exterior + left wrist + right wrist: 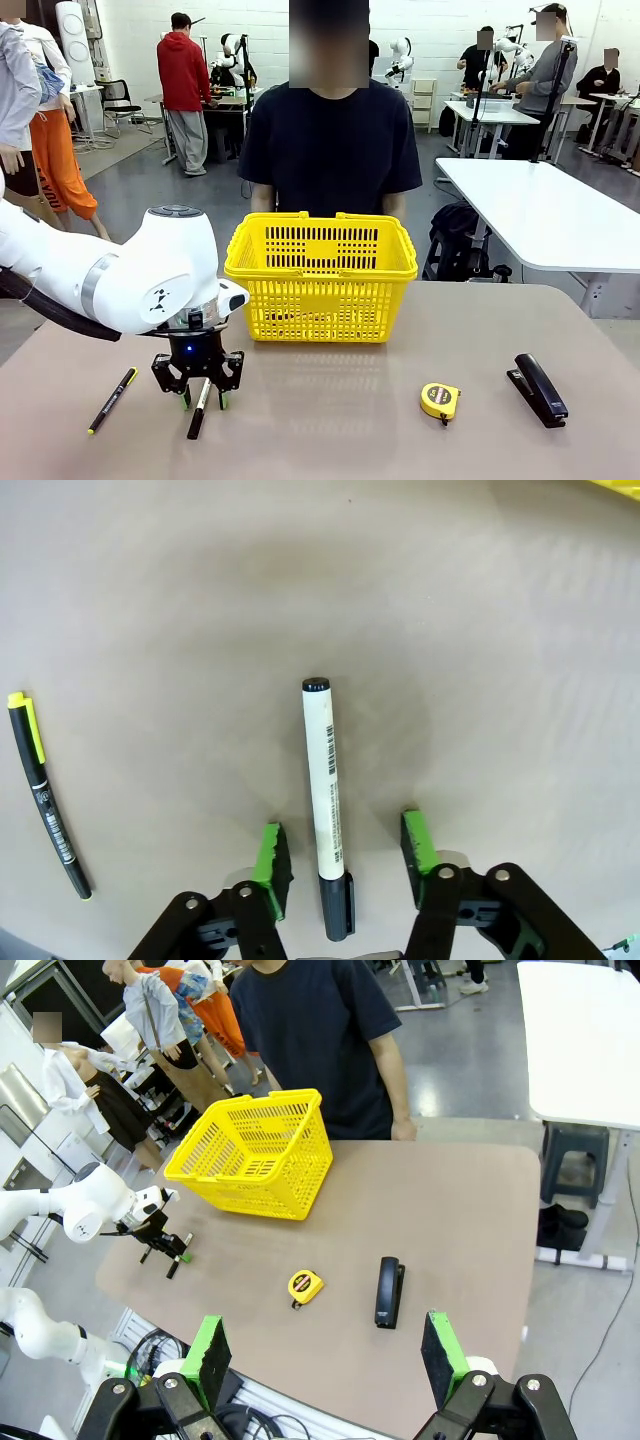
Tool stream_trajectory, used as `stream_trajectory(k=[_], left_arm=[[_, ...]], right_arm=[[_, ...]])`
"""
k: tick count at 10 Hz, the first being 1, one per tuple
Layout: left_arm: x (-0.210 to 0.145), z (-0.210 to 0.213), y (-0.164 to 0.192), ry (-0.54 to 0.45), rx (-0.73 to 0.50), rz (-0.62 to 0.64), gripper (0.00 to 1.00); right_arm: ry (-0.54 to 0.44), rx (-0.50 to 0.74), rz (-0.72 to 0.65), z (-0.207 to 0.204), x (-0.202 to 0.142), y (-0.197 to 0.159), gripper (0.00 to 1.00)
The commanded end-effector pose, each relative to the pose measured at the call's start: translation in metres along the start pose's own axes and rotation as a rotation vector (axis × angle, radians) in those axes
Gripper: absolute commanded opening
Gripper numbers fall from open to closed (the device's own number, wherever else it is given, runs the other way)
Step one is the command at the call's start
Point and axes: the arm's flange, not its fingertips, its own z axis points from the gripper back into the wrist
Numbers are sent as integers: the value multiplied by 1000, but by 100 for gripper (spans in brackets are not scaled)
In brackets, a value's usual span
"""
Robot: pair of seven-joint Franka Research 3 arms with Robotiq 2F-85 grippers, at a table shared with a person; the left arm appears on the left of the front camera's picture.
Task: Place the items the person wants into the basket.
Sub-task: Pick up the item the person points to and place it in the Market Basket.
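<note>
One brown table (330, 430), shared by two arms and one person (330, 140) in a dark navy T-shirt who stands at the far edge, arms hanging at the sides. One bright yellow basket (320, 270) with lattice sides stands on the far middle of the table, just in front of the person; no lettering can be made out on it.

The left arm (120, 275) enters from the left, its wrist turned so that the left gripper (343, 842) points straight down at the table, left of the basket. Its jaws stand partly apart, astride one slim white marker (324, 780) with a black cap; the green pads (268, 855) flank the barrel near the capped end, with a gap on each side and nothing gripped. The marker lies flat on the table and carries a barcode and a line of small print along its barrel, too fine to read.

The right gripper (325, 1345) hangs high above the near right edge of the table, jaws wide and empty.

One black stapler (538, 388) lies near the right edge of the table, well apart from the basket. One thin black pen (45, 795) with yellow accents lies left of the marker, apart from it; its barrel print is illegible. One small round yellow tape measure (440, 401) lies between marker and stapler, nearer the stapler, its face label too small to read
</note>
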Motion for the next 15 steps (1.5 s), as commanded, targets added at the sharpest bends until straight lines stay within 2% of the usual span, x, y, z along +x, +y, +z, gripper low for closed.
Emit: stream_trajectory(k=[1,8,9,10,11,13,15], left_arm=[[0,-4,-4,5,1,29,0],[3,0,0,6,5,6,0],[7,25,6,-6,-26,-48,0],[4,75,19,-38,-70,-125,0],[-7,140,34,-93,-90,-184,0],[-48,260,60,-142,-87,-330,0],[-70,312,70,-174,-81,-354,0]], right_arm=[[-3,5,3,0,-1,0,100],[-3,5,3,0,-1,0,100],[-3,5,3,0,-1,0,100],[-3,5,3,0,-1,0,100],[-3,5,3,0,-1,0,100],[-3,5,3,0,-1,0,100],[-3,5,3,0,-1,0,100]])
